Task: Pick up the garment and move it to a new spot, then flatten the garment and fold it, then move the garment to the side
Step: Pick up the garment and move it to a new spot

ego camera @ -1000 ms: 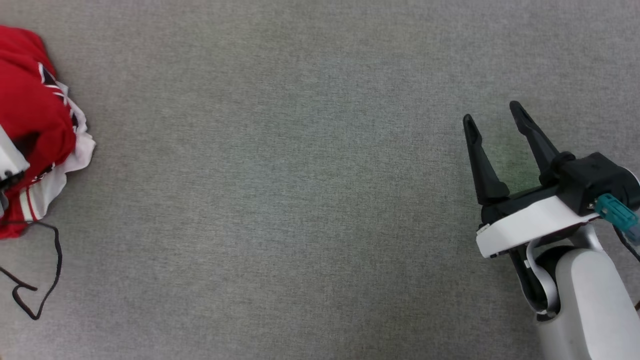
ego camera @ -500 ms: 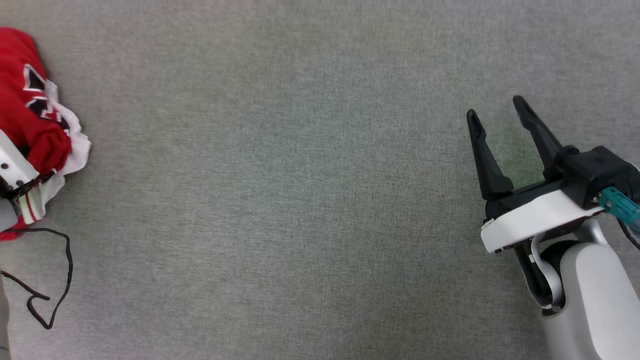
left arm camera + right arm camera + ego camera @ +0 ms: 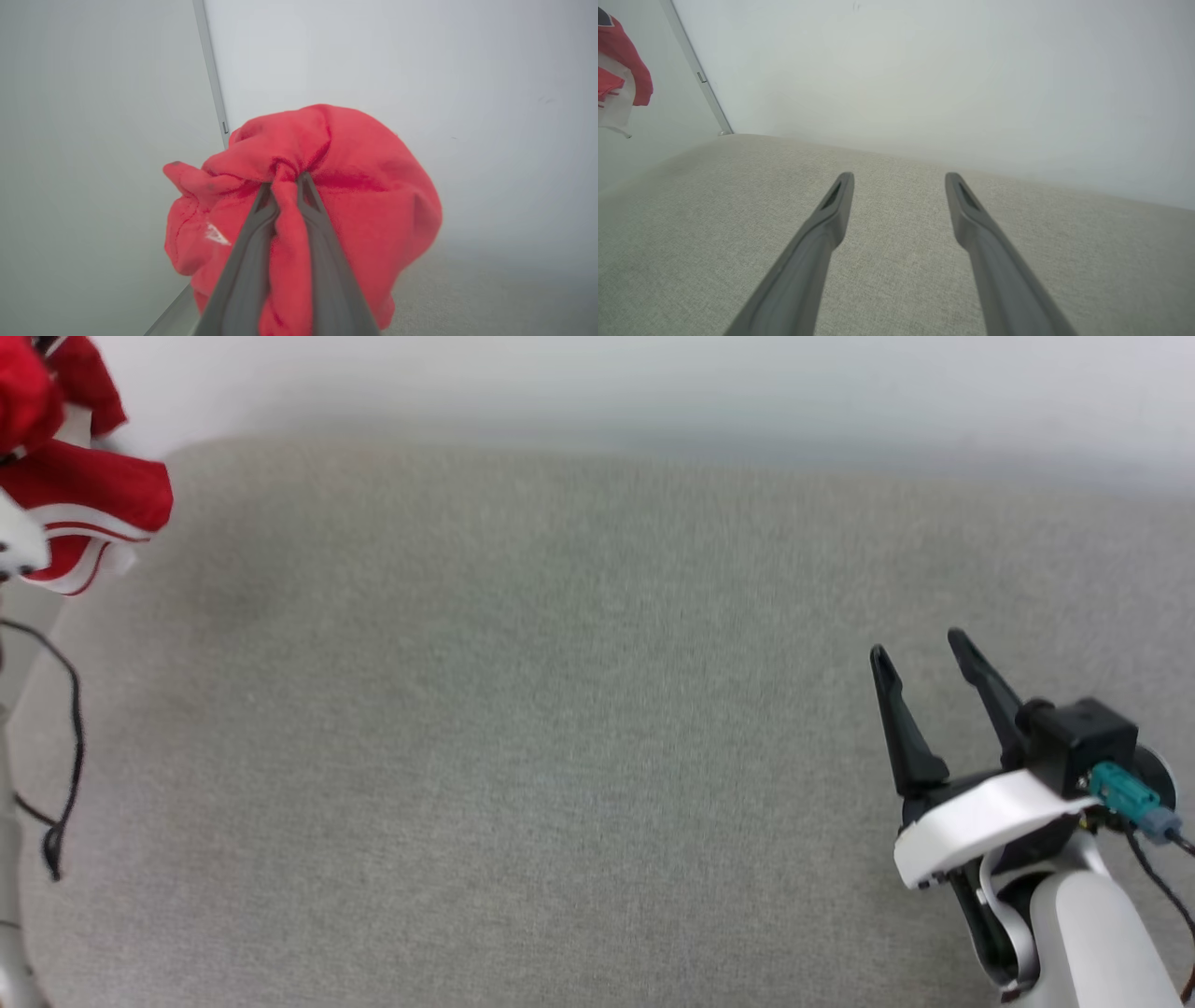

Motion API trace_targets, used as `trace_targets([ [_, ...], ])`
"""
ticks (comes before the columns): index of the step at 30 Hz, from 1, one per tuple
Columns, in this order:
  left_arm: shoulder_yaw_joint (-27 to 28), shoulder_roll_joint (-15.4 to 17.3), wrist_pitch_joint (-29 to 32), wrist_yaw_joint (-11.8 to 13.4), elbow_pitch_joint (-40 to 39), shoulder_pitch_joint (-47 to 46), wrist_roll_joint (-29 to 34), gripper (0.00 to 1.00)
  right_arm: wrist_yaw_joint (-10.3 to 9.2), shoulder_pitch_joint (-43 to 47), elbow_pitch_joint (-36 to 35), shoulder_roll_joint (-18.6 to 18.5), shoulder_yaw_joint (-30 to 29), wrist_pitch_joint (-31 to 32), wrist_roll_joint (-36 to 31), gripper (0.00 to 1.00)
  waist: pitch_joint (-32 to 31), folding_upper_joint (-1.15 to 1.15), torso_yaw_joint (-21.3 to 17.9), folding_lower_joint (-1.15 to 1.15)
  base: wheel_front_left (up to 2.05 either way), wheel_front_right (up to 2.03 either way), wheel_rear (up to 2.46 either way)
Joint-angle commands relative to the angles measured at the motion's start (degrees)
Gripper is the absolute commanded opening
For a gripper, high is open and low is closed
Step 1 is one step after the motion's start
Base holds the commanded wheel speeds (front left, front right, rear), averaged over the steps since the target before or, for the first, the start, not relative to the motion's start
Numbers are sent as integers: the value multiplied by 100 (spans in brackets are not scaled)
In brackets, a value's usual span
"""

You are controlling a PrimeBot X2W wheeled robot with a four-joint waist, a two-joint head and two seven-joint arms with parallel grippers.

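Hanging in a bunch from the left claw (image 3: 285,183), which pinches just one small fold, the red jersey (image 3: 355,186) is up in the air by the worktop's (image 3: 560,709) far left corner — it could slip out and fall off the edge. The right claw (image 3: 919,646) is wide open and holds nothing — there is lots of bare room in the middle.

I see the garment (image 3: 364,196) as soft, fleecy red cloth, matt and creased. The tabletop (image 3: 560,709) wears a grey woven fabric, rough-grained. The right hand (image 3: 918,645) has matt black plastic fingers (image 3: 903,728) on a smooth, white, slightly glossy shell (image 3: 980,817).
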Motion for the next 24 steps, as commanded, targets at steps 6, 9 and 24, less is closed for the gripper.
trace_targets([
  [6, -401, -480, -629, -26, -61, -102, 201, 0, -2, 449, -48, 85, -189, 110, -47, 100, -824, 0, -195, 1, 0, 0, 0],
  [9, -535, -698, -764, -80, -183, 130, 198, 0, -2, 616, -104, 99, -228, 180, -46, 100, -985, 0, -421, 1, 0, 0, 0],
  [24, -1746, -2323, -863, -371, -890, 1448, -251, 0, -2, 912, -516, 114, -361, 542, -95, 100, -1010, 0, -1583, 1, 0, 0, 0],
])
